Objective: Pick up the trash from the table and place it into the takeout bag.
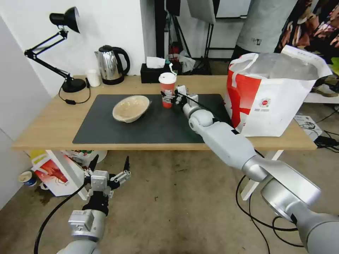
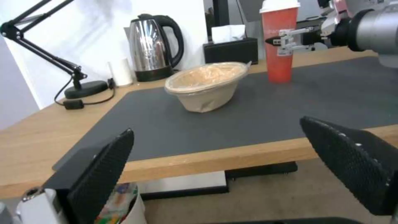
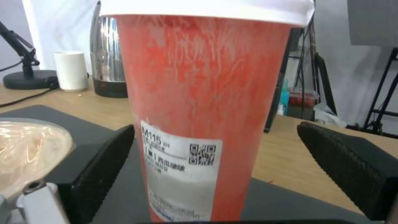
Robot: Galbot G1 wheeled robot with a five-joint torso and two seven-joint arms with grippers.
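Observation:
Two pieces of trash stand on the table's (image 1: pixel 53 123) dark mat: a red drink cup (image 1: pixel 167 88) with a white lid and, to its left, a beige shallow bowl (image 1: pixel 130 108). My right gripper (image 1: pixel 172 97) is at the cup, open. In the right wrist view its black fingers (image 3: pixel 104 168) stand on either side of the cup (image 3: pixel 199 102) with gaps showing. The white and red takeout bag (image 1: pixel 272 95) stands open at the table's right end. My left gripper (image 1: pixel 109 165) hangs open and empty in front of the table's front edge, facing the bowl (image 2: pixel 207 84).
A steel kettle (image 1: pixel 111 65), a small white cup (image 1: pixel 93 77), a black desk lamp (image 1: pixel 70 84) and a black tissue box (image 1: pixel 154 72) line the back edge. A smaller red and white bag (image 1: pixel 53 173) and cables (image 1: pixel 261 218) lie on the floor.

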